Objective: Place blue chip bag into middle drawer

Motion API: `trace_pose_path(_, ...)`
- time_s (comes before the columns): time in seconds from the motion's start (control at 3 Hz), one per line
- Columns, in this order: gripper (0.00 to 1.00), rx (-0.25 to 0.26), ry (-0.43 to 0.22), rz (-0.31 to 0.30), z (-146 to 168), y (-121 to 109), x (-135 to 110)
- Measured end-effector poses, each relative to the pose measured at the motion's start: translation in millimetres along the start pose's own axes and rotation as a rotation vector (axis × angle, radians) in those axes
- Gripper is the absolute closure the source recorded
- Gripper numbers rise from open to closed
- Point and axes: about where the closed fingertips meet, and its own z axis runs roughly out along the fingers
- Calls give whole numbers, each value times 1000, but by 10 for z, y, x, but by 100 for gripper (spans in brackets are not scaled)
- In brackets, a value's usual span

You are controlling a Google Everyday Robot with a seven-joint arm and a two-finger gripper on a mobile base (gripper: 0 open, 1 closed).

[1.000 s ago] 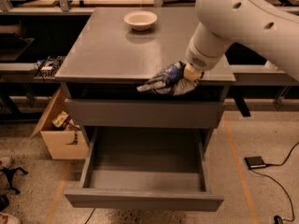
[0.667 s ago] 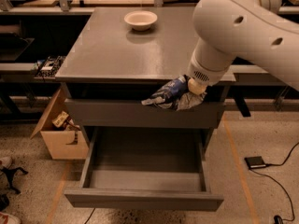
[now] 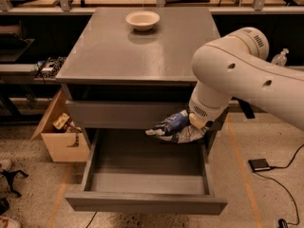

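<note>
The blue chip bag [image 3: 173, 127] is a crumpled dark-blue and silver foil bag. It hangs in the air over the back right part of the open middle drawer [image 3: 142, 203], in front of the closed drawer front above. My gripper [image 3: 195, 124] sits at the end of the white arm, at the bag's right end, and is shut on it. The drawer is pulled out wide and its grey tray holds nothing. The gripper is mostly hidden by the bag and the wrist.
A white bowl [image 3: 142, 19] stands at the back of the grey cabinet top [image 3: 118, 56]. An open cardboard box [image 3: 61, 137] sits on the floor to the left. A black device with a cable [image 3: 260, 164] lies on the floor to the right.
The arm has lowered the bag from the cabinet top's front edge down past the upper drawer front, to just over the open drawer.
</note>
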Motion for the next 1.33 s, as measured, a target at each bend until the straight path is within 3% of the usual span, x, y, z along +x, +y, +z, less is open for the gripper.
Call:
trace_pose_path(0.33, 100, 0, 0, 0, 1, 0, 1)
trace_pose_path(0.67, 100, -31, 18, 28, 257, 65, 100)
trace_pose_path(1.0, 100, -121, 31, 51, 841, 322, 150)
trace_pose_path(1.33, 100, -197, 11, 61, 1445, 607, 51)
